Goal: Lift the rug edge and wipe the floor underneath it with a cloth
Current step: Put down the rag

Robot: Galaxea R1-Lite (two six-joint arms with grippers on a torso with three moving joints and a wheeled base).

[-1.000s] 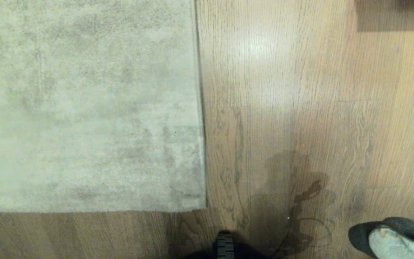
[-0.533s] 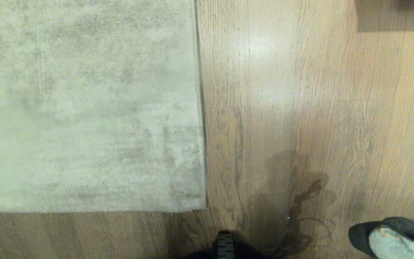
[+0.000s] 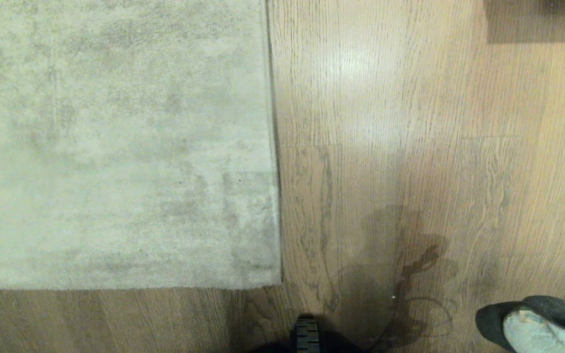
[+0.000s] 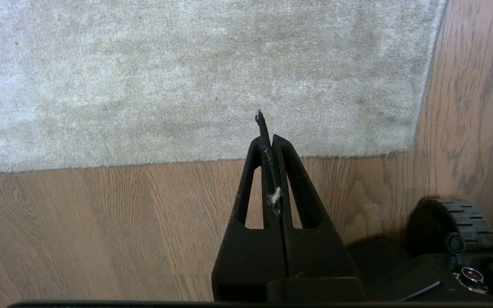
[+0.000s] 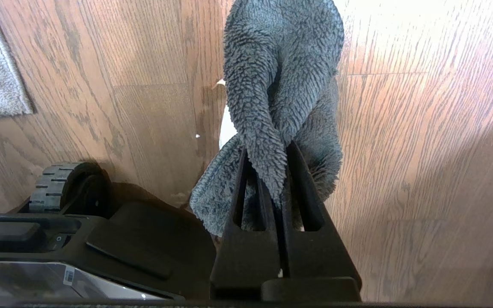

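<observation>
We look down on the pale grey-beige, mottled short-pile rug (image 3: 115, 147) lying flat on the light brown wood-grain plank floor (image 3: 410, 122), its near corner (image 3: 278, 282) just ahead of our base and its straight right-hand edge (image 3: 272, 147) running away from us. Nothing is lifted yet.

Our left hand (image 4: 268, 128) hangs above the floor just short of the rug's near border (image 4: 186, 160), its two black fingers pressed together on a thin dark strip that sticks out past their tips, with a wisp of lint. Our right hand (image 5: 272, 179) is clamped on the small soft cloth (image 5: 280, 85), dark grey-green terry that drapes limply forward of the fingers; in the head view the cloth (image 3: 532, 326) shows at the lower right, well apart from the rug, pale side up inside a dark rim.

We judge the rug to be floppy but weighty for its size, so only the corner or a short run of edge should come up. The corner is the best place to take hold: the left hand must open first, slide one finger under the thin border and pinch. The pile may slip, so a deep bite seems wise. The cloth is light and soft, and it should conform to the planks when pressed down.
</observation>
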